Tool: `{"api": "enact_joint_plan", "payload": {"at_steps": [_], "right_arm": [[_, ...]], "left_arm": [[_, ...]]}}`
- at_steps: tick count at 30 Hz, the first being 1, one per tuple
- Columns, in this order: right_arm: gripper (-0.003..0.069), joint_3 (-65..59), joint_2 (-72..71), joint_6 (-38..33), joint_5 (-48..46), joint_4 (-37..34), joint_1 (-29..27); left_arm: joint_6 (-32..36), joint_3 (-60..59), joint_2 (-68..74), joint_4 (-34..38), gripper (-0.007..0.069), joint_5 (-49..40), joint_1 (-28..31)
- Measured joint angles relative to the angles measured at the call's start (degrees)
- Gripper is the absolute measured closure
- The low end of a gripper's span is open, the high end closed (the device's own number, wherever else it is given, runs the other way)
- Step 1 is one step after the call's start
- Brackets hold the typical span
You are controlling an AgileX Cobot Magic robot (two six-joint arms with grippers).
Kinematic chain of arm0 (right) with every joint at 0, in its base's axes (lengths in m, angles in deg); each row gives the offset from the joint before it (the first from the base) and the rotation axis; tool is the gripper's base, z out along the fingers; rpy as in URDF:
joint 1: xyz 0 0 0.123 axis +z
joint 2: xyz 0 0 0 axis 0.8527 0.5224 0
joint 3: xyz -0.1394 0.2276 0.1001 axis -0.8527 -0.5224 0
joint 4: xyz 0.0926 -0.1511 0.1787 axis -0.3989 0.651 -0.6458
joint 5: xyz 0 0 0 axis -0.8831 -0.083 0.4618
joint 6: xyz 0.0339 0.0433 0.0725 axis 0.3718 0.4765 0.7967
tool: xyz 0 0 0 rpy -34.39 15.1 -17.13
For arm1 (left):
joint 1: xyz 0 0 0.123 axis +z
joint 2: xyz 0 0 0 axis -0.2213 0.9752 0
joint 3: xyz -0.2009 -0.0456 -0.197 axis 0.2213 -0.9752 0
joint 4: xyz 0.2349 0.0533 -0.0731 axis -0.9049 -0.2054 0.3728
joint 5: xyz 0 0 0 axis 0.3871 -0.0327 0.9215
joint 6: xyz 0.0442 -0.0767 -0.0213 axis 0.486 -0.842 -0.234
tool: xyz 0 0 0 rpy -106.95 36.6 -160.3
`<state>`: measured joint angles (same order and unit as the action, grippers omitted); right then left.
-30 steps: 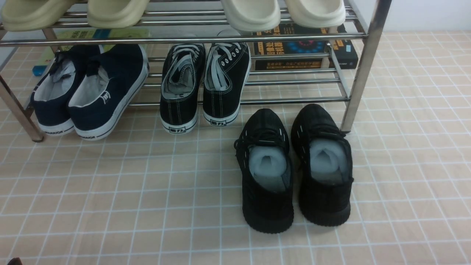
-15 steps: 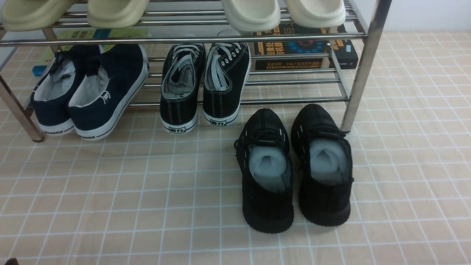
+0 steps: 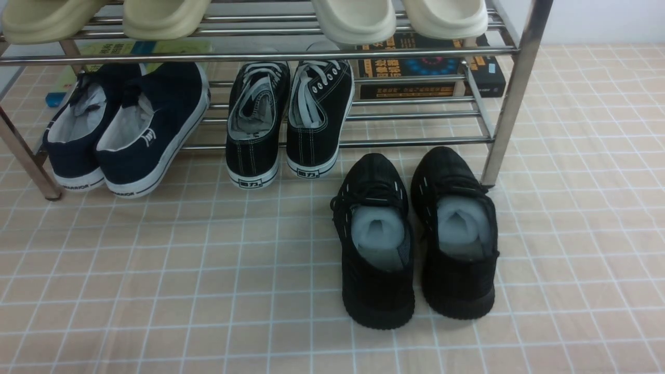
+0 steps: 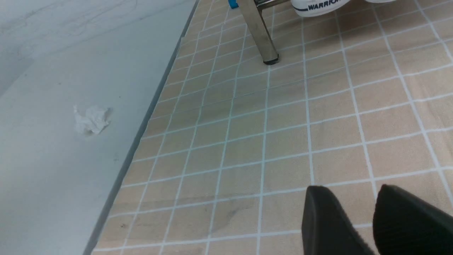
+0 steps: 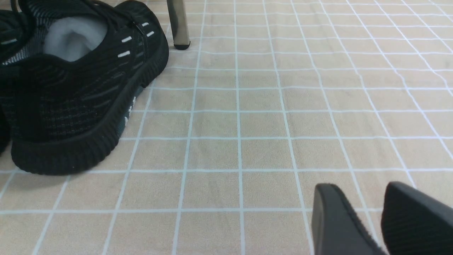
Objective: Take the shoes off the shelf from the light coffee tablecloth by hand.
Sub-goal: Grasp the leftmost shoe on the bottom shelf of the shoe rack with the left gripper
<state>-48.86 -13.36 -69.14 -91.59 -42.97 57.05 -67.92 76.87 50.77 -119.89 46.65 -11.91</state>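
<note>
Navy WARRIOR slip-ons (image 3: 150,140) are sitting on the lower tier of the chrome rack (image 3: 415,140), L side, beside lace-up sneakers (image 3: 257,130). L gripper (image 4: 350,193) and R gripper (image 5: 361,187) (both empty) are hovering over tan cloth (image 3: 208,291), fingers parted.

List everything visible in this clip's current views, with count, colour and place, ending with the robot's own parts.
slip-ons: 2, navy with white soles, left on the lower tier
lace-up sneakers: 2, black with white laces, right of the slip-ons
trainers: 2, black, on the cloth before the rack's right part
clogs: 4, pale yellowish and cream, upper tier
shoe rack: 1, chrome, standing on the cloth
boxes or books: several, black-orange and green-blue, behind the lower tier
tablecloth: 1, beige with white grid, underneath
left gripper: 1, dark, jaws apart, over cloth
right gripper: 1, dark, jaws apart, over cloth
</note>
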Motion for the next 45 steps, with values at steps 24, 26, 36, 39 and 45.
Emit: {"api": "enact_joint_plan", "payload": {"at_steps": [24,26,36,39,45], "right_arm": [[0.0421,0.0,0.0,0.0,0.0,0.0,0.0],[0.042,0.0,0.0,0.0,0.0,0.0,0.0],[0.042,0.0,0.0,0.0,0.0,0.0,0.0],[0.042,0.0,0.0,0.0,0.0,0.0,0.0],[0.042,0.0,0.0,0.0,0.0,0.0,0.0]], "left_arm": [[-56.4,-0.11,0.0,37.62,0.0384,17.38,0.0],[-56.59,-0.11,0.0,37.45,0.0384,18.03,0.0],[-50.49,8.67,1.41,33.44,0.0573,20.06,0.0],[-45.03,17.84,7.29,29.9,0.0618,11.24,0.0],[-32.51,33.94,26.31,28.61,0.0623,-14.58,0.0]]}}
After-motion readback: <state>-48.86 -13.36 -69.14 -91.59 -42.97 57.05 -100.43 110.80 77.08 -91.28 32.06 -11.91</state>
